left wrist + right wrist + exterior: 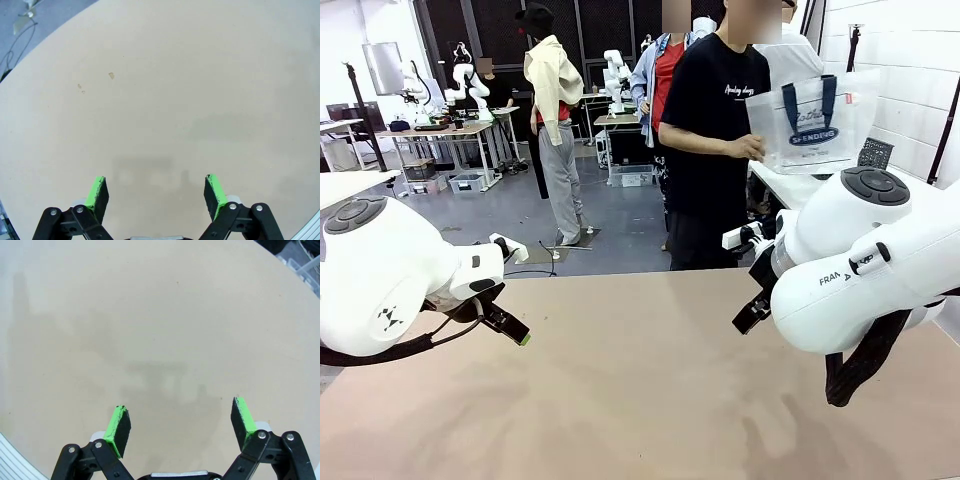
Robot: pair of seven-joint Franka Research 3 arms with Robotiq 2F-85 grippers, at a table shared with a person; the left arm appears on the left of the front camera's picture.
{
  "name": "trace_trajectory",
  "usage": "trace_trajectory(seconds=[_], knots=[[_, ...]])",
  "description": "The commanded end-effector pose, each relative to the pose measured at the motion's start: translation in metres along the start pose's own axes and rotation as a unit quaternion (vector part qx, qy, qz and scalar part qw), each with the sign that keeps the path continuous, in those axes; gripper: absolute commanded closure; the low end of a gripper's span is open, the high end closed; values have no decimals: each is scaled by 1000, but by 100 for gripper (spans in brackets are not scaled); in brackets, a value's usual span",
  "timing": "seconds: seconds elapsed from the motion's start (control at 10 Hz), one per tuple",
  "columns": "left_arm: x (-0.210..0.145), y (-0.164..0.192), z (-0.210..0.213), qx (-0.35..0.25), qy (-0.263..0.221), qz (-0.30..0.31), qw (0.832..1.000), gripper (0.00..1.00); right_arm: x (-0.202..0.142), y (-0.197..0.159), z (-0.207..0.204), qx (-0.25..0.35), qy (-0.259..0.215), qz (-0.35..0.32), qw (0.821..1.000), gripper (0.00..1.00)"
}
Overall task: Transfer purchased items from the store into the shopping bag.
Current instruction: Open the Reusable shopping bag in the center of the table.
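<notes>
A person in a black T-shirt (712,120) stands at the far side of the table and holds up the shopping bag (810,125), a translucent whitish tote with navy handles and an oval logo, in one hand (750,148). The store and the purchased items are out of view. My left gripper (515,330) hovers over the table's left part, open with nothing between its green pads (156,192). My right gripper (752,315) hangs over the right part, also open and empty (181,425). Both are far from the bag.
The tan table (640,400) stretches bare beneath both grippers. A white side table (790,190) stands behind the person at the right. Beyond the far edge lies open grey floor (520,210) with other people farther back.
</notes>
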State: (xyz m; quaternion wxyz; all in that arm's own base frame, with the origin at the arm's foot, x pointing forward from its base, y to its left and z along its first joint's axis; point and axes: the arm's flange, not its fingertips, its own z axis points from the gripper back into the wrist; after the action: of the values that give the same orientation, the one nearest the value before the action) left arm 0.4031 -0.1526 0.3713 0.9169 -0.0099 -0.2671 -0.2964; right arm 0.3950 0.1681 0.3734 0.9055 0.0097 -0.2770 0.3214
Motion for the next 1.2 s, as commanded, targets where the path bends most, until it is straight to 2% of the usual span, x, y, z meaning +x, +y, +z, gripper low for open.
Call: trace_trajectory(seconds=[0.0,1.1], knots=[[0,1,0,0,0,2,1000,0,0,0,0,0,0,0,1000,0],[0,1,0,0,0,2,1000,0,0,0,0,0,0,0,1000,0]])
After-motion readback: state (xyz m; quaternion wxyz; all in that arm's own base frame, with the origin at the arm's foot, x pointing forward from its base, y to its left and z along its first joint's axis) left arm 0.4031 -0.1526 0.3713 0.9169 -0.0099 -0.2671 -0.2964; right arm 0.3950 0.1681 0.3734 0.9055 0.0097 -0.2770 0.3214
